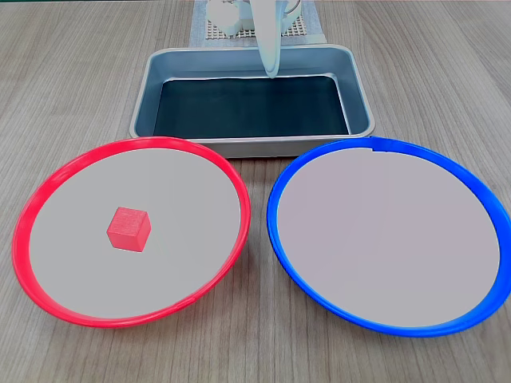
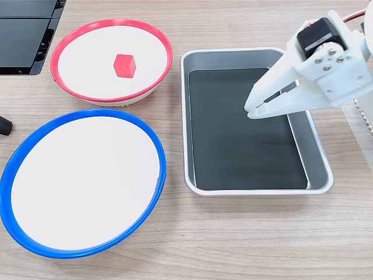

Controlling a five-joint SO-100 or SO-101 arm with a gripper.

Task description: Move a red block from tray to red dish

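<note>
The red block lies alone near the middle of the red dish, resting flat on its pale centre. Behind the dishes stands the tray, its dark bottom bare. My white gripper hangs over the tray's far side, fingers pressed together with nothing between them, well away from the block.
A blue-rimmed plate of the same size sits beside the red dish and holds nothing. A white mesh mat lies under the arm's base. Black panels and a small black object sit at the table's edge.
</note>
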